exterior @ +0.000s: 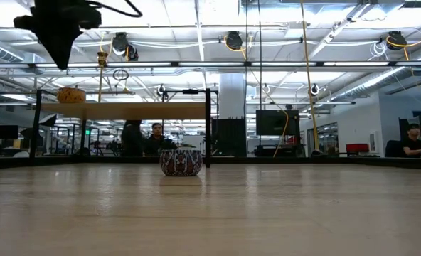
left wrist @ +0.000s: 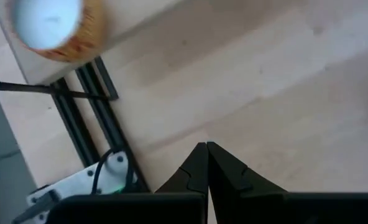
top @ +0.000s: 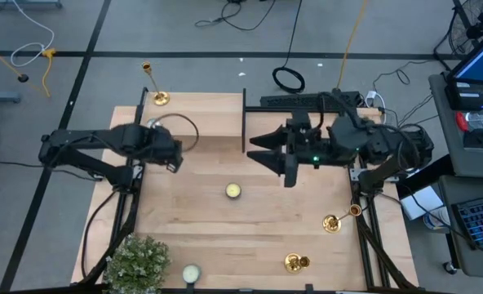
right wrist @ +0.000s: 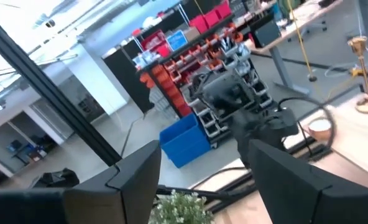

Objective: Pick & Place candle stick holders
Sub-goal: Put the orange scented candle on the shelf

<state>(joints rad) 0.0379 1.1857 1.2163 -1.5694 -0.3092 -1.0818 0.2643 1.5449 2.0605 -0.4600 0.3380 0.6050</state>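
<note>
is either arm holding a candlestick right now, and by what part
Nothing is held. The left tool is shut on empty air above the table, and the right tool hangs open with nothing between its fingers.

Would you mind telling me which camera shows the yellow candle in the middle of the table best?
The high view: the yellow candle sits unobstructed on the table there. The low view shows only the side of its tin, and neither wrist view shows it clearly.

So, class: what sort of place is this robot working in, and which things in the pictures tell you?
Probably a robotics lab in an open industrial workspace: exposed ceiling pipes and lights, shelves of red and blue parts bins, and people seated at desks behind the wooden table.
</note>
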